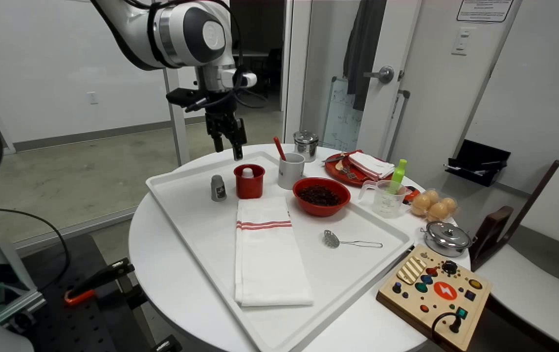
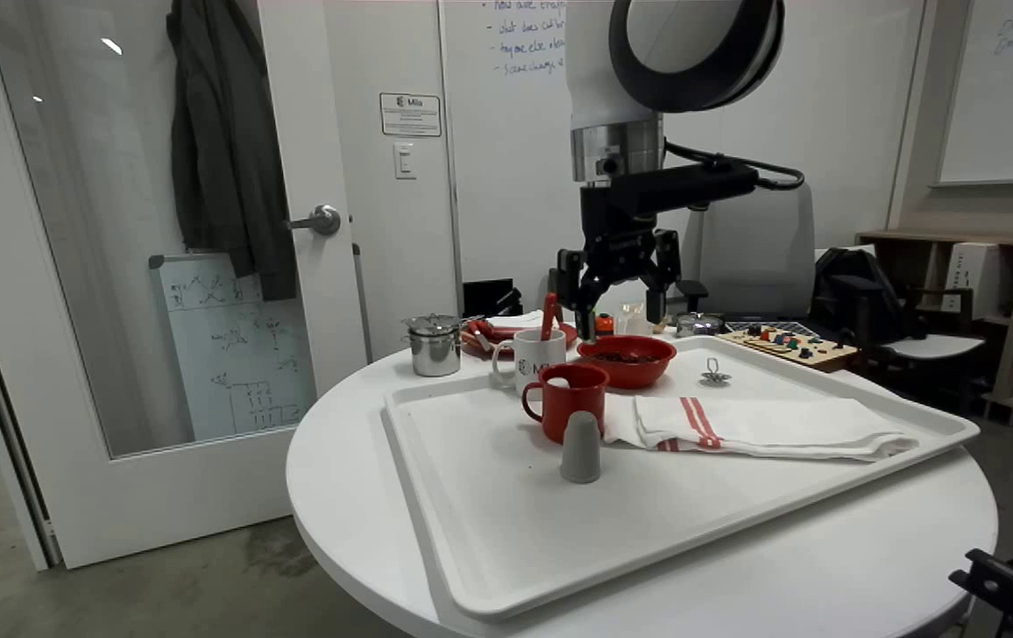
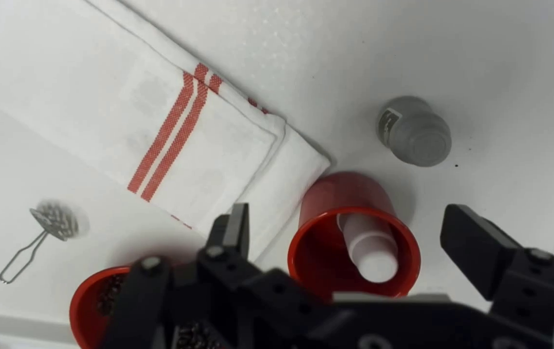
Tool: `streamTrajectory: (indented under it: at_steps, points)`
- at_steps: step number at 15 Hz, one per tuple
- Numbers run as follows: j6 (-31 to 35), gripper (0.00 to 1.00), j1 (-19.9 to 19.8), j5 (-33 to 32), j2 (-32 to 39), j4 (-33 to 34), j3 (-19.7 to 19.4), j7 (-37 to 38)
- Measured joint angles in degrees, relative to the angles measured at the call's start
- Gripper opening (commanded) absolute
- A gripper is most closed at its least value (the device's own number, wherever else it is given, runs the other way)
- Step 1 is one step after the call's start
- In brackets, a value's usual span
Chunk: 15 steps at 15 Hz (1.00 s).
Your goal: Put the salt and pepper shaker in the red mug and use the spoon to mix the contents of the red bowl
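Note:
The pale shaker is inside the red mug, leaning against its wall in the wrist view. The dark grey shaker stands upright on the tray beside the mug; it also shows in the wrist view. My gripper is open and empty, above the mug, its fingers apart on either side of the mug in that view. The red bowl holds dark bean-like contents. The silvery spoon, with a perforated head and wire handle, lies on the tray in front of the bowl.
A folded white towel lies on the white tray, touching or close to the mug. A white mug with a red handle sticking up stands behind. A metal pot, red plate, measuring cup and button box ring the tray.

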Motion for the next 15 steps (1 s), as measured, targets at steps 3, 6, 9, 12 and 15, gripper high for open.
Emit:
streamTrajectory:
  at_steps: [3,6,9,12,15]
  points:
    - [0.3,1.0,0.0,0.1,0.8,0.0,0.2,0.0]
    - [1.4,1.0,0.3,0.1,1.7,0.0,0.7,0.0]
    - [2.7,1.0,1.3,0.1,3.0,0.0,1.2,0.1]
    - [3.7,1.0,2.3,0.1,4.9,0.0,1.2,0.1]
    - [4.8,1.0,2.8,0.0,6.6,0.1,1.1,0.1]
